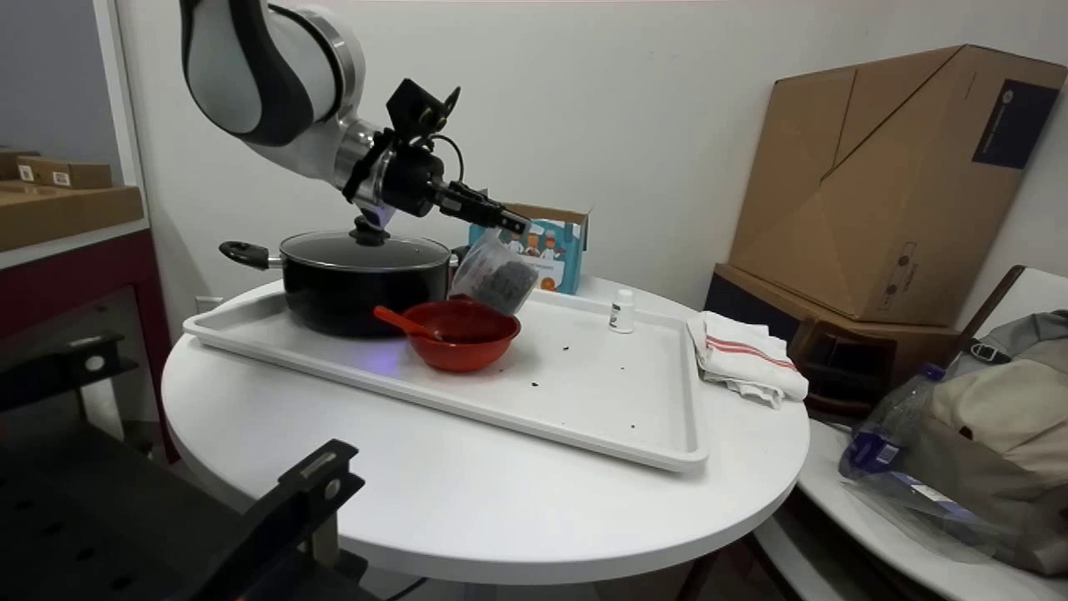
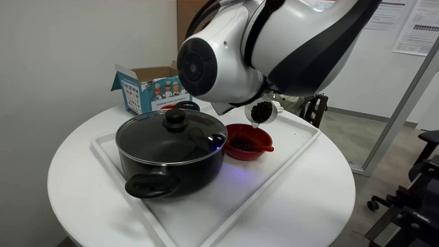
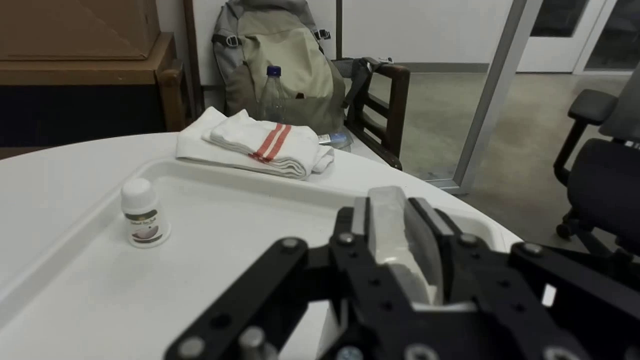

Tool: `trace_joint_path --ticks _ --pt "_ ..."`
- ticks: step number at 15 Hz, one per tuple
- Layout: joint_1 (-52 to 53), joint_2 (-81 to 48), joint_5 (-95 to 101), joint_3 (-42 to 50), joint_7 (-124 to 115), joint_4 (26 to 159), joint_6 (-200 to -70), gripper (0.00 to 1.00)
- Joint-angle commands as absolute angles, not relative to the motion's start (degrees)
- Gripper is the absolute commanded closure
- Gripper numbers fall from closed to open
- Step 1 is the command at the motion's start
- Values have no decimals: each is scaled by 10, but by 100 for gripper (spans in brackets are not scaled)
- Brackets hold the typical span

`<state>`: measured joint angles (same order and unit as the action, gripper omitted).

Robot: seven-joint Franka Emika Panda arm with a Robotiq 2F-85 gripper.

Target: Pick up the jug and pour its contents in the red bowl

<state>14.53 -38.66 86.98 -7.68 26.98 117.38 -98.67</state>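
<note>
The gripper (image 1: 511, 220) is hovering higher than the red bowl (image 1: 459, 355) and near it, its two fingers (image 3: 431, 215) standing close together and pinching a narrow, clear part of the jug (image 1: 498, 280). The jug is hanging tilted just over the red bowl's edge, dark contents (image 2: 261, 112) sitting inside it. Whether it is touching the rim, I'm not managing to tell. Dark pieces (image 2: 241, 143) are lying in the red bowl too, and a red spoon (image 1: 405, 321) is leaning there, its handle poking out past the rim.

Right beside the red bowl, a black pot (image 1: 359, 296) is standing, wearing a glass lid (image 2: 161, 144). Both are sitting on a white tray (image 1: 617, 401), and a few dark specks (image 1: 566, 348) are dotting it on the red bowl's side away from the pot. Farther from the red bowl on that same side, a small white bottle (image 3: 144, 212) is standing upright in the tray; beyond it, a folded striped towel (image 3: 270, 142) is lying on the round table (image 1: 459, 492). Well apart from the red bowl, outside the tray, a teal box (image 2: 161, 91) is showing its cardboard inside. Farthest from the red bowl, past the towel, a backpack (image 3: 290, 55) is resting on a chair beside the table.
</note>
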Motion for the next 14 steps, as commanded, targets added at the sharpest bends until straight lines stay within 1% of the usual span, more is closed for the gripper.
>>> trace_joint_path --ticks 1,14 --pt "155 -382 908 -89 237 1204 -953 94" --pt "157 -390 1009 -90 195 1228 -901 94"
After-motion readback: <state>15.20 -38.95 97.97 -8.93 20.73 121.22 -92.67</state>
